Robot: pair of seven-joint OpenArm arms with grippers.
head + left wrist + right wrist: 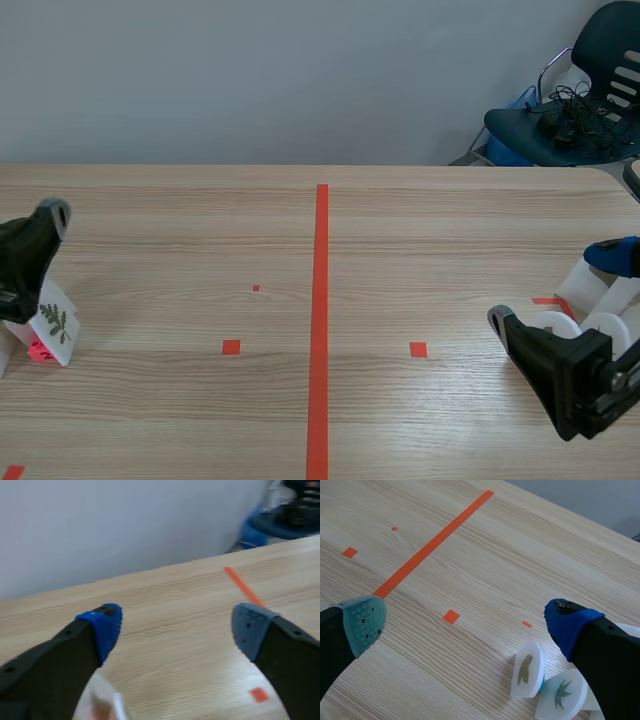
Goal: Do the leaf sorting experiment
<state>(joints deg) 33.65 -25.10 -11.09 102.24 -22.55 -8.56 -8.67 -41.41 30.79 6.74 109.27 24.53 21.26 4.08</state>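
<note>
A white card with a green fern-like leaf [55,325] leans at the table's far left, just under my left gripper [38,238]. In the left wrist view that gripper [177,625] is open over bare wood, with a blurred white piece [102,700] below one finger. At the right edge lie several white leaf discs [557,325]. My right gripper [555,290] stands open above them. Its wrist view shows a disc with an olive leaf [527,670] and a disc with a green palmate leaf [562,692] beside the blue-padded finger [567,622]. Nothing is between the fingers of the right gripper [465,622].
An orange-red tape line [320,320] runs down the table's middle, with small tape squares on both sides. Behind the table's far right corner stands a dark chair [580,100] with cables on its seat. A grey wall lies beyond.
</note>
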